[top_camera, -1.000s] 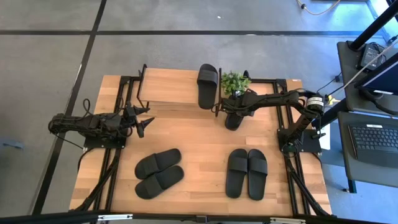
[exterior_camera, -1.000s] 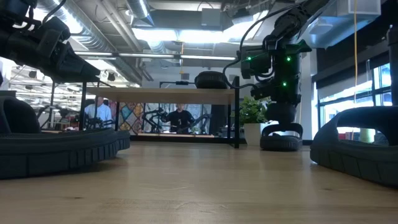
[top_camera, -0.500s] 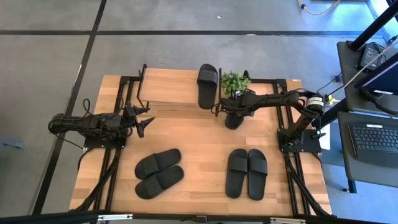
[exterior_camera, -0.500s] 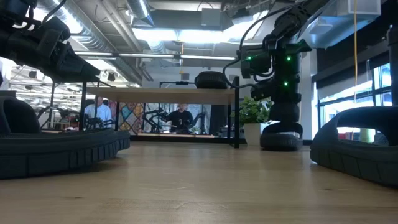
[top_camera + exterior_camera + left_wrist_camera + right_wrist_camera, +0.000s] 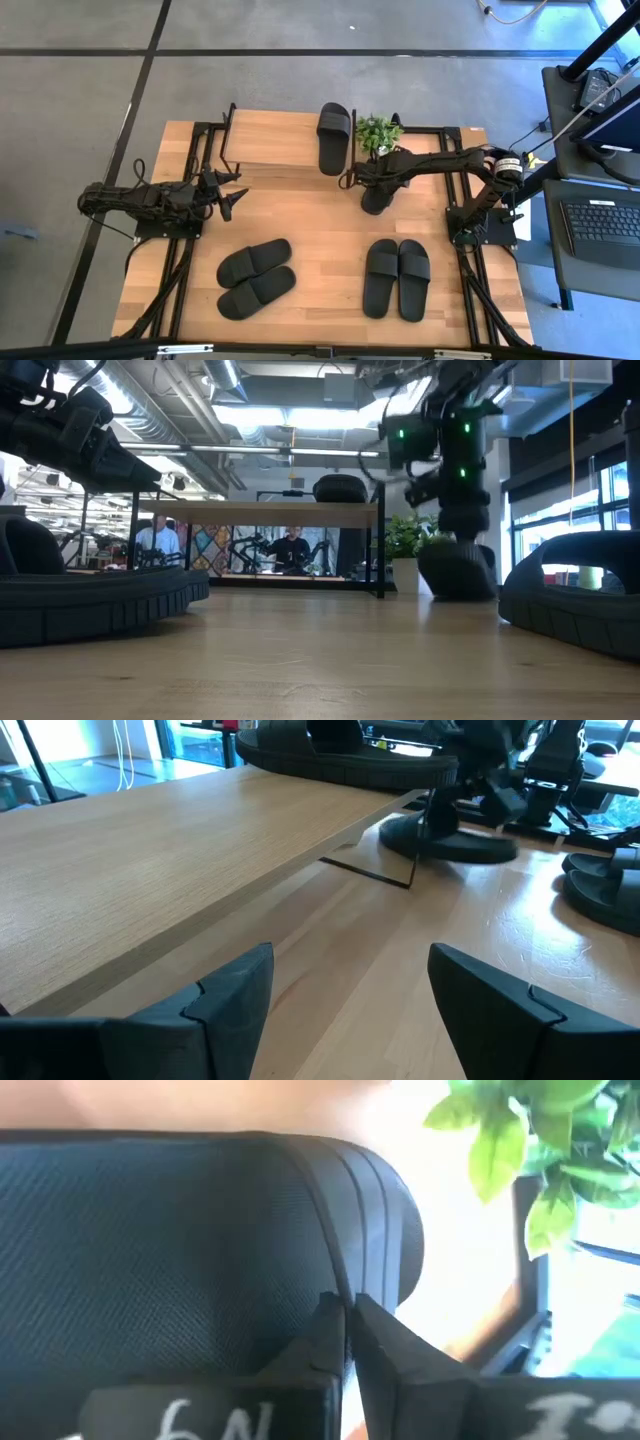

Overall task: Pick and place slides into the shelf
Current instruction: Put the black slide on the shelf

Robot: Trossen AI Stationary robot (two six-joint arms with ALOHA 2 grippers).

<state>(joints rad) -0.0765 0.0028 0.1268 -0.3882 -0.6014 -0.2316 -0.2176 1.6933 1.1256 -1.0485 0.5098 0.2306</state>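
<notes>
High view shows your right tool (image 5: pixel 372 186) pinched tight on the edge of one slide (image 5: pixel 377 197), just past the shelf's (image 5: pixel 275 140) right end. The shelf lies at nine o'clock from that tool, its long side running three to nine. Your left tool (image 5: pixel 232 197) waits wide open. You can count six slides: one on the shelf top, one gripped, four on the tabletop (image 5: pixel 320 230).

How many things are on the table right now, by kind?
Slides: 6 (one on the shelf, one in the right gripper, four on the table)
Shelf: 1
Potted plant: 1
Total: 8
</notes>
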